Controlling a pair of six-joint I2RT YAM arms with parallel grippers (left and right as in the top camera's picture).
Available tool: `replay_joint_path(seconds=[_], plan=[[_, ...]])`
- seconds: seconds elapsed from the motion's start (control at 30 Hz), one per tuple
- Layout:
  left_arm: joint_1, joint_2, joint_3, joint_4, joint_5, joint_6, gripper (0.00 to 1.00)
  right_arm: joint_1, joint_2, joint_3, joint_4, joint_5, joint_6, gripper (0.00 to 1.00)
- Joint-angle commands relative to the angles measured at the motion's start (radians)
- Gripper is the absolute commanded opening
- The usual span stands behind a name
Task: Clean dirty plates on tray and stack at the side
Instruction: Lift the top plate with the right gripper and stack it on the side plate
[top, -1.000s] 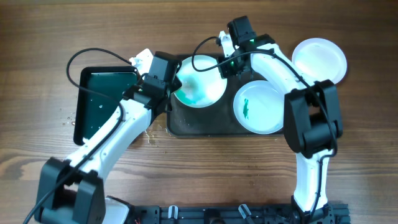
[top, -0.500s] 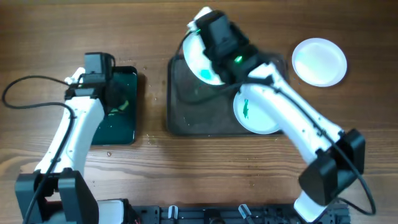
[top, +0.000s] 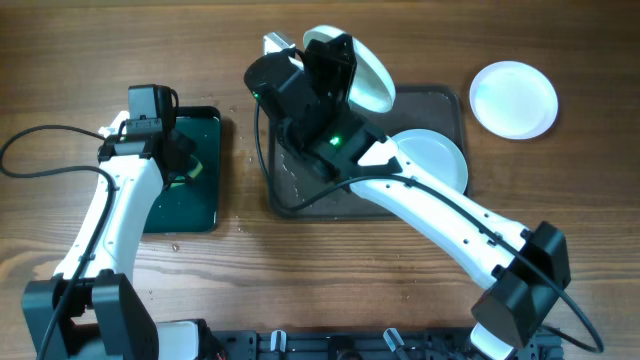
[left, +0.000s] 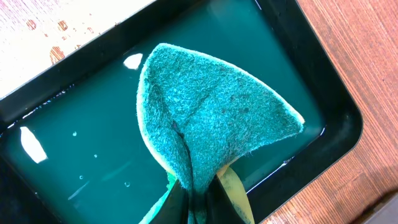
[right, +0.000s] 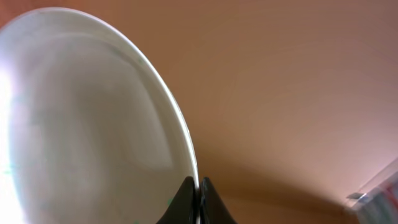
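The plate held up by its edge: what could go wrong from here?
The right gripper pinches the lifted plate only at its thin rim, so it might slip and drop onto the tray or the other plate there. The sponge in the left gripper could drip on the table outside the small black tray.

L: we hold the left arm (top: 115, 220) stretched forward, left gripper (left: 196, 202) pinched tight | R: we reach the right arm (top: 440, 215) diagonally across, right gripper (right: 198, 198) pinched tight
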Motion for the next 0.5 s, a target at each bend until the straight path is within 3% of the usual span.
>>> replay_joint_path(seconds=[0.0, 0.07, 0.17, 0.3, 0.47], plan=[[0.006, -0.011, -0.003, -0.003, 0.004, 0.009, 0.04, -0.094, -0.003, -0.008, -0.135, -0.498, 0.220, 0.04], [0.006, -0.011, -0.003, -0.003, 0.013, 0.009, 0.04, -0.193, 0.012, -0.016, -0.112, -0.689, 0.364, 0.04], [0.006, -0.011, -0.003, -0.005, 0.018, 0.010, 0.04, -0.354, 0.009, -0.015, -0.052, -0.768, 0.673, 0.05], [0.006, -0.011, -0.003, -0.007, 0.018, 0.010, 0.04, -0.681, 0.028, -0.016, -0.102, -1.217, 0.972, 0.04], [0.006, -0.011, -0.003, -0.007, 0.018, 0.009, 0.04, -1.072, 0.128, -0.016, -0.187, -1.416, 1.176, 0.05]])
